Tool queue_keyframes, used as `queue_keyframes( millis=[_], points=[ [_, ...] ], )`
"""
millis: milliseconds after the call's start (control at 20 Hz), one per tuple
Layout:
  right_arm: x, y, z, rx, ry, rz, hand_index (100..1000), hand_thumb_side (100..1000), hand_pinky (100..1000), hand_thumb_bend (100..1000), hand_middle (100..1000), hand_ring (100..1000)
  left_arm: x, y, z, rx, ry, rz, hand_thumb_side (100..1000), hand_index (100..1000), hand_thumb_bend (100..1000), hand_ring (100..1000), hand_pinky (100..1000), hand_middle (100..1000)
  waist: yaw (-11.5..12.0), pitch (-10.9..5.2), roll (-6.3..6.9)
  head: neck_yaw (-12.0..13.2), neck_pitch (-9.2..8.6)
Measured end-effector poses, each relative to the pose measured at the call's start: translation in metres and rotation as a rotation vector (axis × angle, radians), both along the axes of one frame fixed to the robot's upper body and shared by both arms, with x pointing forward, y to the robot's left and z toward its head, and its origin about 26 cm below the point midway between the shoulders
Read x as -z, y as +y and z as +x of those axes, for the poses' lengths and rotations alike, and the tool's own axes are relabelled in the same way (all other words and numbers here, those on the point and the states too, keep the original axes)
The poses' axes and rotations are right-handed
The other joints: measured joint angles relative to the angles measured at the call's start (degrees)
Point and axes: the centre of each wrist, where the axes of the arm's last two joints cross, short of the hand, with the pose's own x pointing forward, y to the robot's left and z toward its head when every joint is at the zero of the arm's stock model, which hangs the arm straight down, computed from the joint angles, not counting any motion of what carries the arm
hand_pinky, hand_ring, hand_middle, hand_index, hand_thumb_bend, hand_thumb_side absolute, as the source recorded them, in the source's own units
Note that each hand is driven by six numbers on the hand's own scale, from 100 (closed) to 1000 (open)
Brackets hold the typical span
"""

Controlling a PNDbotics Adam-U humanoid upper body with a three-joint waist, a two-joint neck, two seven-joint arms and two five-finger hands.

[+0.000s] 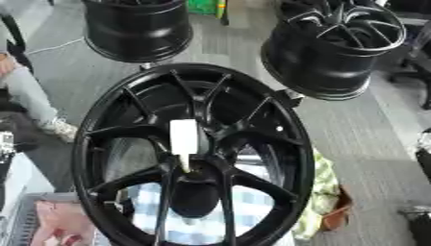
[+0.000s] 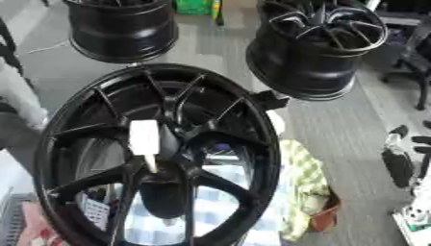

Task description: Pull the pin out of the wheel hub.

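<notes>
A large black wheel hub (image 1: 109, 129) with thin spokes fills the foreground, standing tilted toward me. A white pin (image 1: 183, 138) sticks out just above its centre; it has a thick white body and a thin pale tip pointing down to the hub's middle. No hand touches the pin. My right hand (image 2: 397, 166) moves far off at the right edge, dark fingers up and relaxed, holding nothing. At the left edge only a sliver of silver and black (image 1: 4, 146) shows, which looks like my left hand.
Two more black wheels stand behind, one at the back left (image 1: 139, 29) and one at the back right (image 1: 333, 45). A yellow-green checked cloth (image 2: 299, 178) lies under the hub's right side. A grey basket (image 1: 25, 221) sits at the lower left. A person's leg and shoe (image 1: 55, 127) are at the left.
</notes>
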Motion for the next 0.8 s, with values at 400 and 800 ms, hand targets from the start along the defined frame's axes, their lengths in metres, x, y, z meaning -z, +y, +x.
queue_keyframes(
  millis=[400,800],
  points=[
    [-0.001,0.049,-0.011,-0.108,-0.166,0.095,886,528,548,100,697,577,0.003,-0.004,0.000,0.008,0.003,-0.014,786,815,100,645,657,679,-0.08,-0.34,0.27,0.14,0.00],
    [0.003,0.073,-0.014,-0.171,-0.191,0.141,888,530,546,100,691,571,0.005,-0.006,0.001,0.014,0.009,-0.019,783,815,100,657,657,693,-0.66,-0.31,0.56,0.80,0.00]
  ],
)
